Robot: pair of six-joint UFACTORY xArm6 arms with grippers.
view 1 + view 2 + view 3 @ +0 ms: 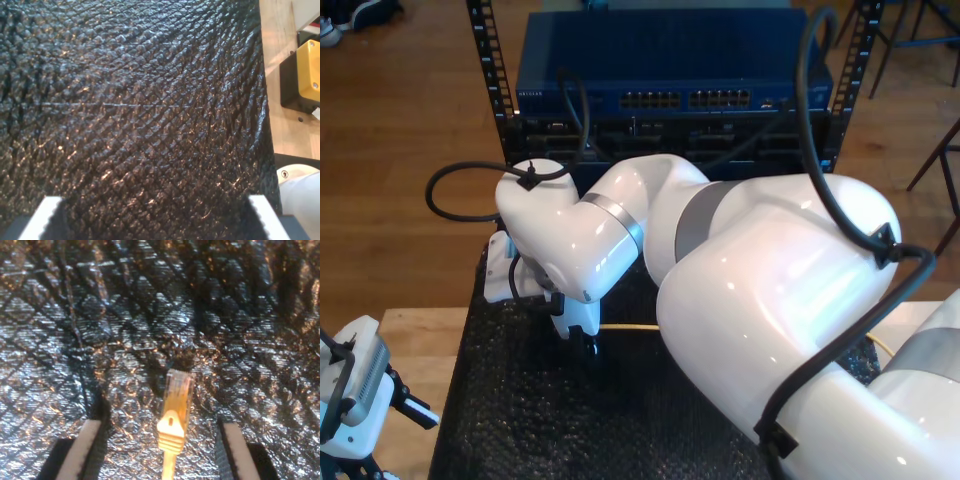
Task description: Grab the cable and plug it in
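Long thin yellow network cable (174,427) with small clear plastic plug: lies on the black quilted mat (520,400), plug end between the fingers of my second gripper (162,450). Blue rack-mounted network switch (670,80): behind the mat in the exterior view. My first gripper (155,220): above the mat.

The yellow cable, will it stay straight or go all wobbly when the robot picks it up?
Probably wobbly: the yellow cable is long and thin, so its length would likely droop. The clear plug looks like hard plastic, so the tip should stay stiff. It lies flat between the open fingers of my second gripper, so rolling seems unlikely.
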